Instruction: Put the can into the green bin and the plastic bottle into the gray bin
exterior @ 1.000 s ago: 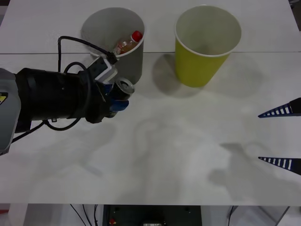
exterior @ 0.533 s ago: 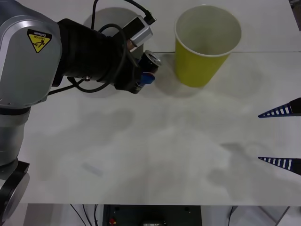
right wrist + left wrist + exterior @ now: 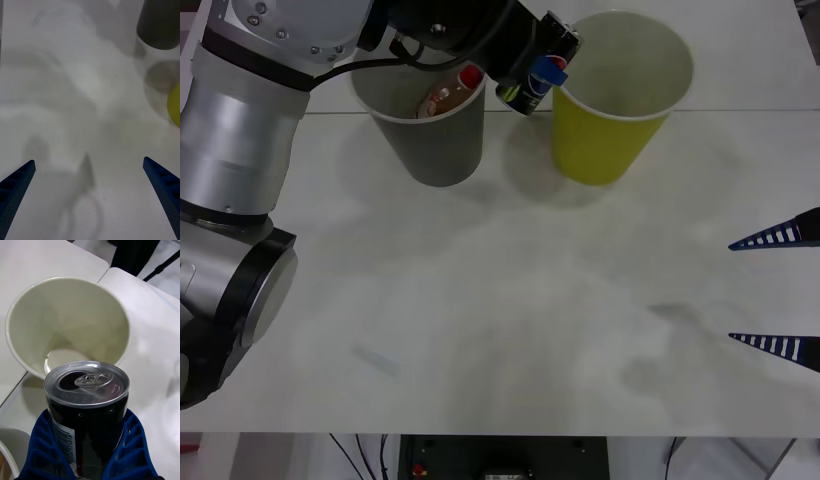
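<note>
The plastic bottle [image 3: 452, 91] was already lodged in the gray bin [image 3: 430, 135], while the can [image 3: 538, 78] was gripped by the left end effector [image 3: 525, 82] at the green bin's [image 3: 610, 140] rim, presumably for dropping, and the right end effector [image 3: 780, 290] was parked wide open near the desk's right edge.

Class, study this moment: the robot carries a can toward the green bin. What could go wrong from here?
1. The can, clamped in the left gripper, sits beside the rim of the green bin, not over its mouth; releasing now might drop it onto the table.
2. Moving across at this height, the can might strike the rim and tip the bin.
3. The can's top is open, so tilting could spill leftover drink.
</note>
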### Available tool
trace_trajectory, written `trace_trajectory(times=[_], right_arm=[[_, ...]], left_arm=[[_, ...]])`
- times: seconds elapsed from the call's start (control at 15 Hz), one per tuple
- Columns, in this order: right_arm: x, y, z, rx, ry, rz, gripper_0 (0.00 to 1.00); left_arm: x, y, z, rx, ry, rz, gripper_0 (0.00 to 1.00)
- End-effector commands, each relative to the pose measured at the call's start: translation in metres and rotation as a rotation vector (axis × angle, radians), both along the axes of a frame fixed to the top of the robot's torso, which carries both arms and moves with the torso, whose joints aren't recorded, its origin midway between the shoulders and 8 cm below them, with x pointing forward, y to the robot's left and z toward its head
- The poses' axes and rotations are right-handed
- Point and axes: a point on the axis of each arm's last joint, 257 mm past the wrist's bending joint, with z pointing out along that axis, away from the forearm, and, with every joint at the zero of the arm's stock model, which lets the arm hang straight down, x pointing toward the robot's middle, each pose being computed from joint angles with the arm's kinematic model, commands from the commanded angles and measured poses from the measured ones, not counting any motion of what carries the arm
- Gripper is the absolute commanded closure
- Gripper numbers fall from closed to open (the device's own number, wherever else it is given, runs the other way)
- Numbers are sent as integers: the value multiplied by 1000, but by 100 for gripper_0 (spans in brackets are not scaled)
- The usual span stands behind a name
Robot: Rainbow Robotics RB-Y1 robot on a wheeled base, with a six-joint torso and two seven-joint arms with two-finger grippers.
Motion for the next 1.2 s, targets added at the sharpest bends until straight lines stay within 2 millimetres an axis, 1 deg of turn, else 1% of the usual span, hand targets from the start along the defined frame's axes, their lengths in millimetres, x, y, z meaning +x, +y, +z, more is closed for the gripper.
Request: trace_trajectory(times=[0.07, 0.27, 0.4, 0.47, 0.67, 0.8, 0.87, 0.93, 1.0, 1.2], right_arm=[[0, 0, 0, 0, 0, 0, 0], [0, 0, 0, 0, 0, 0, 0], [0, 0, 0, 0, 0, 0, 0], [0, 0, 0, 0, 0, 0, 0], [0, 0, 0, 0, 0, 0, 0], [0, 0, 0, 0, 0, 0, 0], [0, 0, 0, 0, 0, 0, 0], [0, 0, 0, 0, 0, 0, 0], [0, 0, 0, 0, 0, 0, 0], [0, 0, 0, 0, 0, 0, 0]], left_arm=[[18, -22, 21, -53, 9, 22, 97], [39, -43, 34, -98, -7, 50, 97], [50, -58, 39, -107, -34, 61, 97], [52, -65, 39, -112, -39, 60, 96], [56, -82, 31, -100, -49, 58, 93], [57, -86, 30, -110, -49, 60, 88], [56, -87, 31, -114, -46, 56, 80], [55, -88, 32, -120, -47, 53, 31], [56, -88, 32, -122, -46, 55, 0], [54, -89, 33, -132, -39, 48, 0]])
